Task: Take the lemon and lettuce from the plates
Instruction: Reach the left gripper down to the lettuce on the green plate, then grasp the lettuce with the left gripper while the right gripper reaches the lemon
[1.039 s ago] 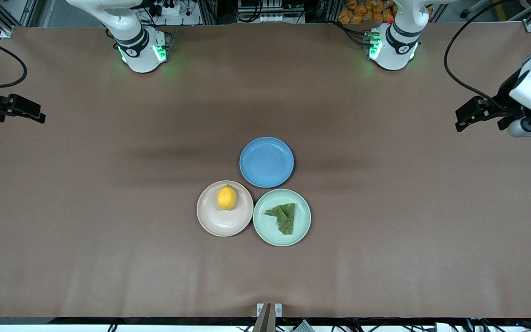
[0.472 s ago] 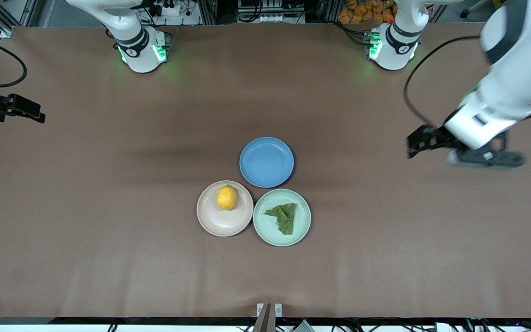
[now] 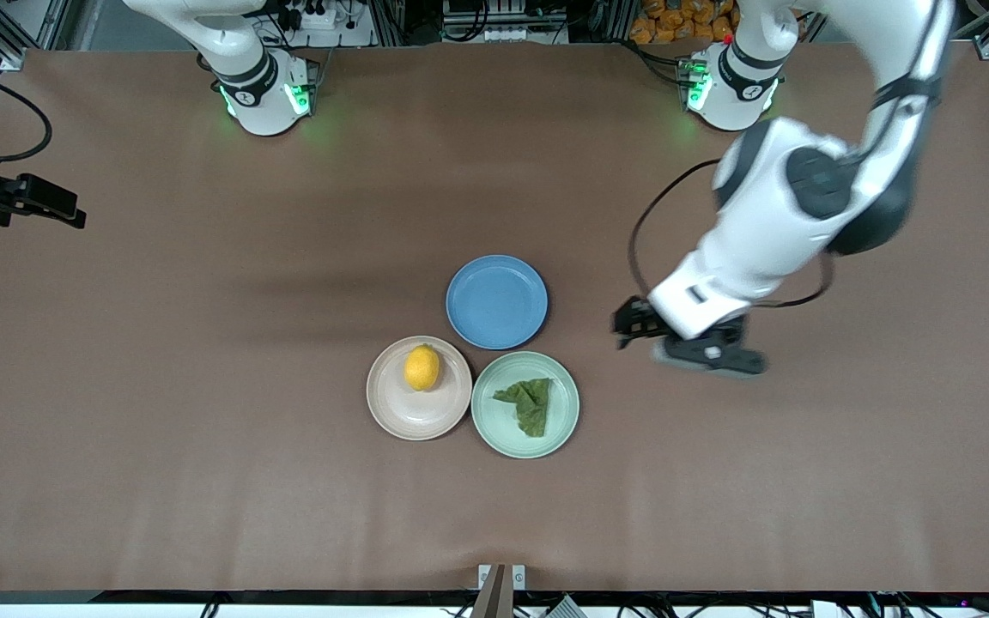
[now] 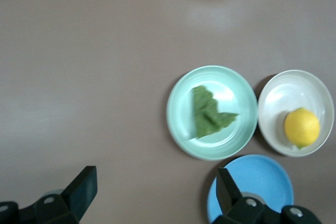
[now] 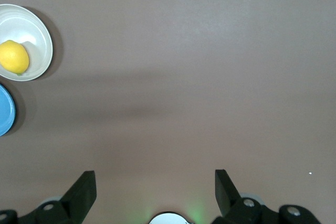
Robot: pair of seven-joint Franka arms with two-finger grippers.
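My table (image 3: 203, 412) is covered in plain brown. Three plates lie on it, clustered: the blue plate (image 3: 496, 301) at 12 o'clock of the cluster, the beige plate (image 3: 409, 412) at 8 o'clock, the green plate (image 3: 503, 429) at 4 o'clock, the two touching.

No text, label, brand, number or sign can be read anywhere in these views. The plates, the desk surface and the arms' casings carry no legible markings; the small dark badges on the arm bases are too small to make out.
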